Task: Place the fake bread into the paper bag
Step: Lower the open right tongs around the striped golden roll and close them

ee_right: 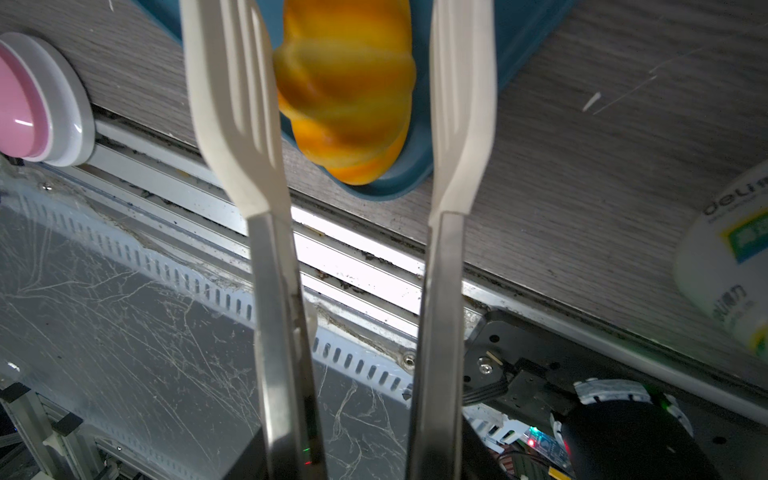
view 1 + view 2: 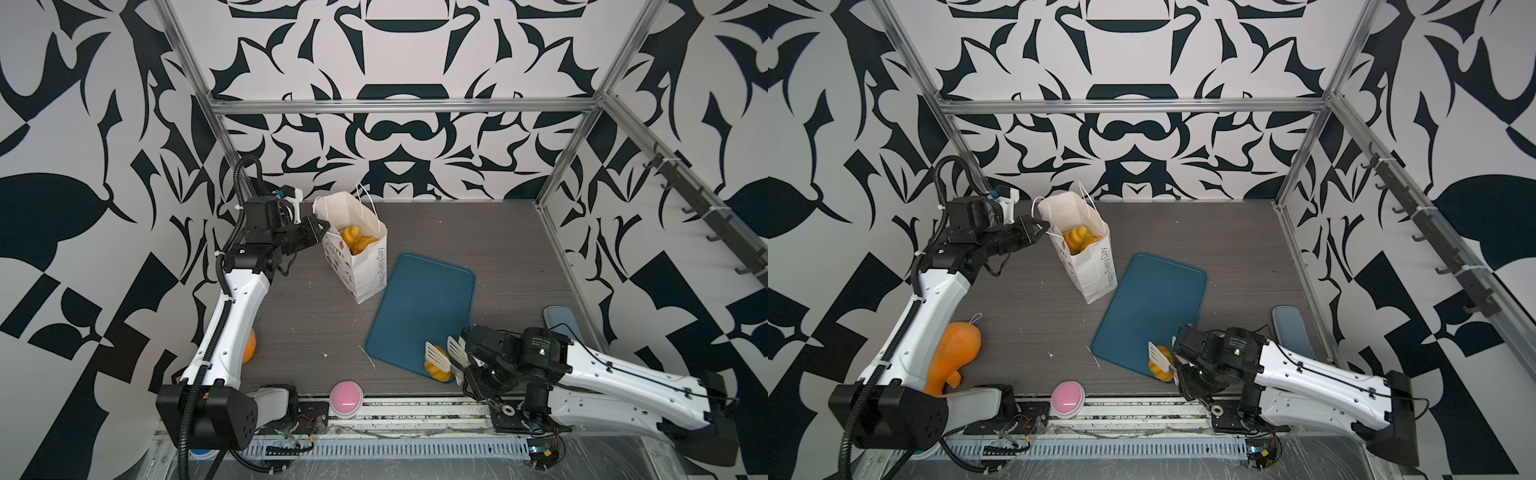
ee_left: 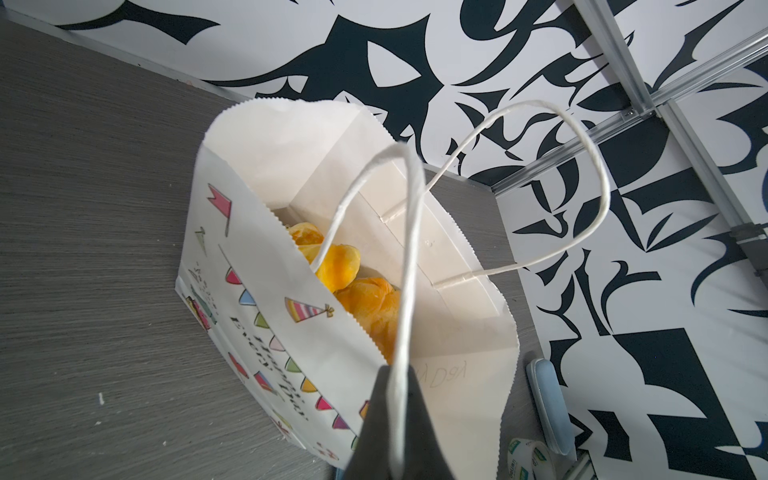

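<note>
White paper bag stands upright in the upper-left middle of both top views on the grey surface, several pieces of fake bread inside. The left gripper has its fingers pinched tight on the bag's cord handle. One croissant lies on the near corner of the blue tray, lower right of centre. The right gripper carries tongs whose white blades straddle the croissant, partly open; contact is unclear.

table: grey woodgrain | on it: paper bag, blue tray, pink button
</note>
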Controlling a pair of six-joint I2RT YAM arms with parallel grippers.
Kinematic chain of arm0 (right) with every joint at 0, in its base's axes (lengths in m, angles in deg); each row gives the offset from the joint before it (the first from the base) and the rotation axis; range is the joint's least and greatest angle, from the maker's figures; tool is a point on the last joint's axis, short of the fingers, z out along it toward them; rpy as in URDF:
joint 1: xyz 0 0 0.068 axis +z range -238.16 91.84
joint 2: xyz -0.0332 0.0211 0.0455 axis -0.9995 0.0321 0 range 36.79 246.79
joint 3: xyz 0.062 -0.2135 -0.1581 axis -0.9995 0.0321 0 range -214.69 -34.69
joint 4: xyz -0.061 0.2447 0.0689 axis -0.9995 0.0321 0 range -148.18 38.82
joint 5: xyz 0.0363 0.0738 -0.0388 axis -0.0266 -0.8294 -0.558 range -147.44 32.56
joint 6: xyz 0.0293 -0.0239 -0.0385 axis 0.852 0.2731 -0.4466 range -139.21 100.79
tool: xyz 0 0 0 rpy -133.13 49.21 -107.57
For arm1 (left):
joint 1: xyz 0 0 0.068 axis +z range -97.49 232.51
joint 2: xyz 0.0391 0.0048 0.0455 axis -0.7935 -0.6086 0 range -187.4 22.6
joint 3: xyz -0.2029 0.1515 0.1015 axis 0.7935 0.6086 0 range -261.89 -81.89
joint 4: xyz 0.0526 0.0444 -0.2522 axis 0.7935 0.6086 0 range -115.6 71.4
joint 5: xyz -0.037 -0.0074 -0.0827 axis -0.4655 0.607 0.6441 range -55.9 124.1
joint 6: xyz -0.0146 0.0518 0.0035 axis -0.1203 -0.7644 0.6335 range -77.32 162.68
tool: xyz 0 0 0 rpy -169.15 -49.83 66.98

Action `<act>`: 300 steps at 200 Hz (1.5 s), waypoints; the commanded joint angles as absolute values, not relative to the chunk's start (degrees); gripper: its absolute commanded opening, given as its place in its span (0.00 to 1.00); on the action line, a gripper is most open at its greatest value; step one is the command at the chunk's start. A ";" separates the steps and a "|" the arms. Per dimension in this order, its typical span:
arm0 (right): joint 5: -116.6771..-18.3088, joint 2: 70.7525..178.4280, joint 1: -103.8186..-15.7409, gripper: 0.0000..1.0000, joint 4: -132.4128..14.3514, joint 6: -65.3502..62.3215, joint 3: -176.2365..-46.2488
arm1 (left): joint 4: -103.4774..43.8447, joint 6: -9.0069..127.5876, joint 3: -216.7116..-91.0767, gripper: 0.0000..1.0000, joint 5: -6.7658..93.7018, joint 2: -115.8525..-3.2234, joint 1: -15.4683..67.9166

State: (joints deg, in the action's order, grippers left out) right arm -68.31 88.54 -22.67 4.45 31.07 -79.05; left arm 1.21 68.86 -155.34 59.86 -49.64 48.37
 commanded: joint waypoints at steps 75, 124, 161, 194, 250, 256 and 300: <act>-68.95 89.07 -20.69 0.50 2.21 31.99 -79.16 | 0.89 69.22 -154.44 0.00 60.28 -49.82 48.47; -68.36 91.45 -20.22 0.49 2.33 31.07 -79.45 | 0.96 69.23 -154.47 0.00 60.25 -49.82 48.47; -67.66 91.97 -20.22 0.43 1.85 30.71 -79.99 | 0.94 69.23 -154.43 0.00 60.23 -49.98 48.47; -66.15 91.98 -20.22 0.37 1.76 30.63 -80.84 | 0.93 69.25 -154.32 0.00 60.21 -49.93 48.47; -63.88 91.11 -20.15 0.36 -0.87 30.88 -83.13 | 0.83 69.32 -154.37 0.00 60.46 -49.99 48.47; -63.29 91.18 -20.21 0.36 -0.91 30.91 -83.53 | 0.82 69.31 -154.32 0.00 60.38 -49.99 48.47; -58.76 92.88 -20.37 0.35 -3.35 30.12 -86.73 | 0.80 69.42 -154.32 0.00 60.56 -49.95 48.47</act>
State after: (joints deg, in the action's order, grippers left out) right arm -63.05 92.16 -20.50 0.08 30.98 -82.94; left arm 1.21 68.86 -155.34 59.86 -49.64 48.37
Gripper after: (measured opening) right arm 0.359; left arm 0.049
